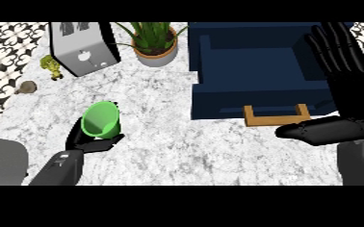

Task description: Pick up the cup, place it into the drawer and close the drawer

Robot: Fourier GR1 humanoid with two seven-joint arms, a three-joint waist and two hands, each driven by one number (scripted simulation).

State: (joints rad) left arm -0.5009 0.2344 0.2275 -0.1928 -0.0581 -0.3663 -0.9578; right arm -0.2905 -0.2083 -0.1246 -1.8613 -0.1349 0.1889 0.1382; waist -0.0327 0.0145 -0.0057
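left hand (91, 142) fingers curled round green cup (101, 120) | right hand (334, 77) fingers straight, over open drawer (249, 84)

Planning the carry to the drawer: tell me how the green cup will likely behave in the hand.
The green cup looks rigid and thin-walled, so probably light. It already tilts in the left hand, mouth facing up-left, so it may tip further. Its round, tapered body would likely roll in a curve if set down sideways.

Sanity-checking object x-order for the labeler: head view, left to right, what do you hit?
Small yellow-green figurine → silver toaster → green plastic cup held in the left hand → potted plant in a grey pot → open dark-blue drawer with wooden handle → right hand, open.
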